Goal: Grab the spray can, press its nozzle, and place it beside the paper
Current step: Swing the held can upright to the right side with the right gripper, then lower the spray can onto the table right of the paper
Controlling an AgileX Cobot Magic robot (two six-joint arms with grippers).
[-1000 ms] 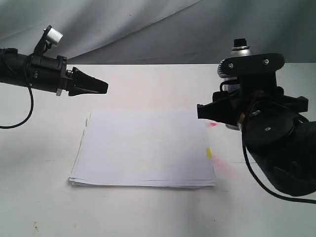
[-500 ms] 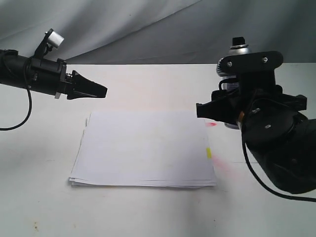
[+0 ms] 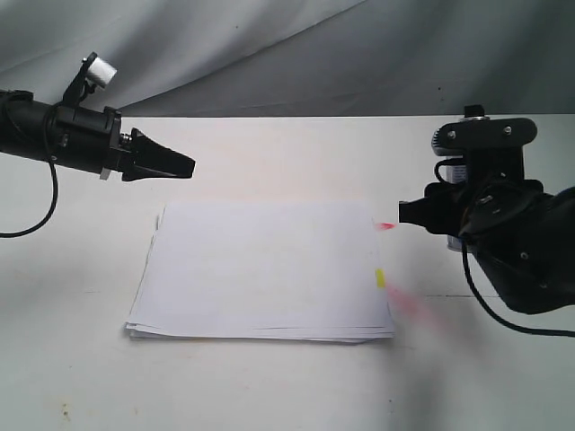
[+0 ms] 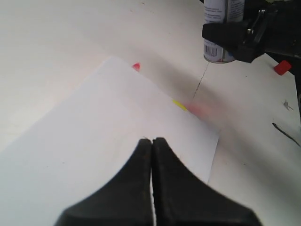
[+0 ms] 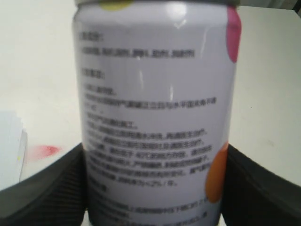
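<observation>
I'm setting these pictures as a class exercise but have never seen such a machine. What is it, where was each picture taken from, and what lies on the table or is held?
It is a robot with two black arms, each ending in jaws. The wide picture comes from a camera off the arms; the other two come from cameras on the wrists. On the white table lies a thin stack of plain white paper sheets. The left arm hovers over it, jaws shut and empty. The right arm has its jaws closed on a small silver metal spray can with a pale printed label, just off the paper's edge.
</observation>
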